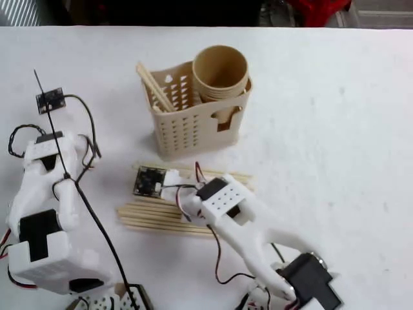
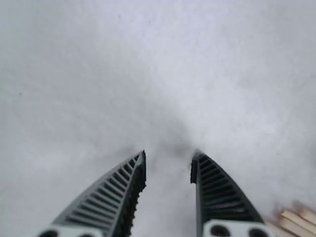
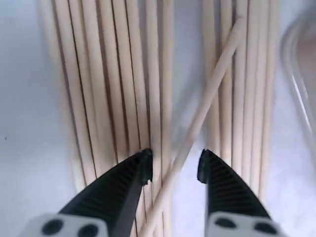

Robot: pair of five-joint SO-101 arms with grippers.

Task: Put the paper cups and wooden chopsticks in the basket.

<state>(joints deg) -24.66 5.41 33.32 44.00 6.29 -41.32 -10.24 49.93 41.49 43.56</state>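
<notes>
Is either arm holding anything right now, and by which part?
Nothing is held. The right end effector hangs open over the loose chopsticks; the left end effector is open over the table.

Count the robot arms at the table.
2. The left arm is over bare table beside the wooden chopsticks; the right arm is above them, near the basket.

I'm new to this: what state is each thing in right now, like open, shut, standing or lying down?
basket: upright, partly filled.
paper cups: stacked, upright inside the basket.
chopsticks in the basket: standing on end, leaning.
loose chopsticks: lying flat on the table, one crossed over others.
left gripper: open, over the table.
right gripper: open, over the loose chopsticks.
</notes>
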